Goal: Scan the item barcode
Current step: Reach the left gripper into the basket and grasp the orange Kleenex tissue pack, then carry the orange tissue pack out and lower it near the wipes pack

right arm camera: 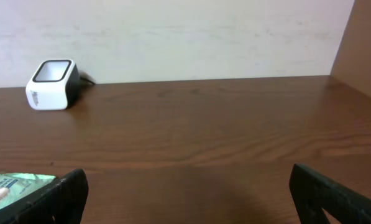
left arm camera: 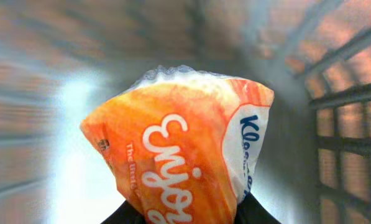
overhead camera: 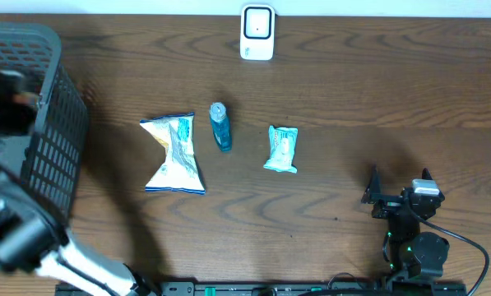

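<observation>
Left fingers (left arm camera: 256, 216) pinch an orange packet (left arm camera: 185, 137) inside the basket (overhead camera: 60, 140); right fingers (right arm camera: 61, 196) gape wide, empty, above the tabletop (right arm camera: 204, 124). Scanner (overhead camera: 257, 33) stands far.

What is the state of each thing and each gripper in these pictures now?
left gripper: shut on the orange Kleenex pack
orange Kleenex pack: held, crumpled, inside the basket
right gripper: open, empty
blue bottle: standing upright
white-blue bag: lying flat, crumpled
teal packet: lying flat
barcode scanner: upright, untouched
basket: upright
</observation>
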You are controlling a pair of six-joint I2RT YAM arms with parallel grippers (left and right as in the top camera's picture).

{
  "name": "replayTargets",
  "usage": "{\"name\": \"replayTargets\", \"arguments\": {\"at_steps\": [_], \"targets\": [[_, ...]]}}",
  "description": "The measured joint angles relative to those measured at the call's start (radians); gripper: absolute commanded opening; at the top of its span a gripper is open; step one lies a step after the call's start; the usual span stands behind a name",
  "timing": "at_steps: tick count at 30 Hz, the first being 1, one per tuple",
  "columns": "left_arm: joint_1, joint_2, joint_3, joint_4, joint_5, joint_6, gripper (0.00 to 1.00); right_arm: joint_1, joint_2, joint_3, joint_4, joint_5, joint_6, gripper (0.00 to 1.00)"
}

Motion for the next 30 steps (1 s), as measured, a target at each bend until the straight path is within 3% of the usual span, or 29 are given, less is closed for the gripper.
{"name": "replayTargets", "arguments": {"at_steps": [8, 12, 16, 22, 30], "targets": [[0.034, -0.502, 0.014, 0.033, 0.044, -0.142, 0.23, 0.0, 0.0, 0.0, 0.0, 0.0, 0.0, 0.99], [-0.029, -0.672, 0.015, 0.072, 0.226, -0.232, 0.23, 0.0, 0.0, 0.0, 0.0, 0.0, 0.0, 0.99], [-0.197, -0.757, 0.015, 0.1, 0.396, -0.306, 0.23, 0.0, 0.0, 0.0, 0.0, 0.0, 0.0, 0.99], [-0.599, -0.706, 0.015, 0.101, 0.489, -0.346, 0.23, 0.0, 0.0, 0.0, 0.0, 0.0, 0.0, 0.99], [-1.009, -0.43, 0.015, 0.15, 0.513, -0.356, 0.23, 0.0, 0.0, 0.0, 0.0, 0.0, 0.0, 0.99]]}}
